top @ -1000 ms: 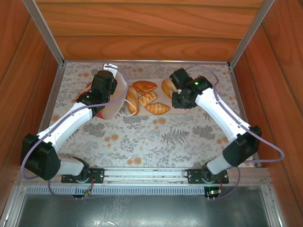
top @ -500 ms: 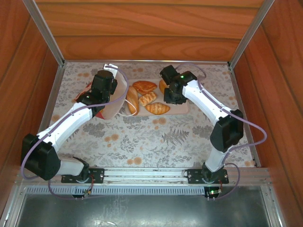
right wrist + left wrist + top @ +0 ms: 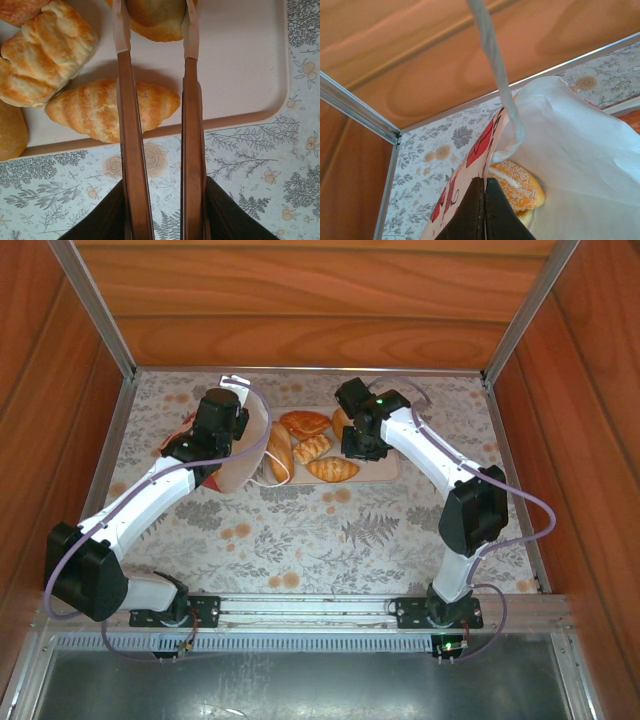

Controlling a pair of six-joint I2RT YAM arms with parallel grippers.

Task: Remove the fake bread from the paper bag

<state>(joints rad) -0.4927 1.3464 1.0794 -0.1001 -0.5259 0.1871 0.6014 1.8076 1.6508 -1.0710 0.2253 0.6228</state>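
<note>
The paper bag [image 3: 252, 438] lies tipped toward the tray, white with red marks [image 3: 570, 150]. My left gripper [image 3: 208, 452] [image 3: 485, 195] is shut on its near wall edge. A sugared orange bun [image 3: 522, 187] of fake bread rests inside, under the string handle [image 3: 495, 60]. My right gripper [image 3: 346, 430] [image 3: 154, 12] is shut on a round golden bun [image 3: 155, 27] over the pink tray [image 3: 386, 476] [image 3: 240, 75]. On the tray lie a croissant [image 3: 332, 469] [image 3: 95, 115], a flaky pastry [image 3: 312, 448] [image 3: 47, 52], an oval loaf [image 3: 279, 452] and another pastry [image 3: 305, 424].
Wooden walls [image 3: 300, 310] and metal rails [image 3: 100, 320] box in the floral table [image 3: 330, 530]. The tray's near rim [image 3: 150, 132] runs just under my right fingers [image 3: 131, 165]. Open tabletop lies in front of the tray.
My right gripper has moved left across the tray, the round bun going with it, and its elbow has swung inward. The left arm and bag have stayed still.
</note>
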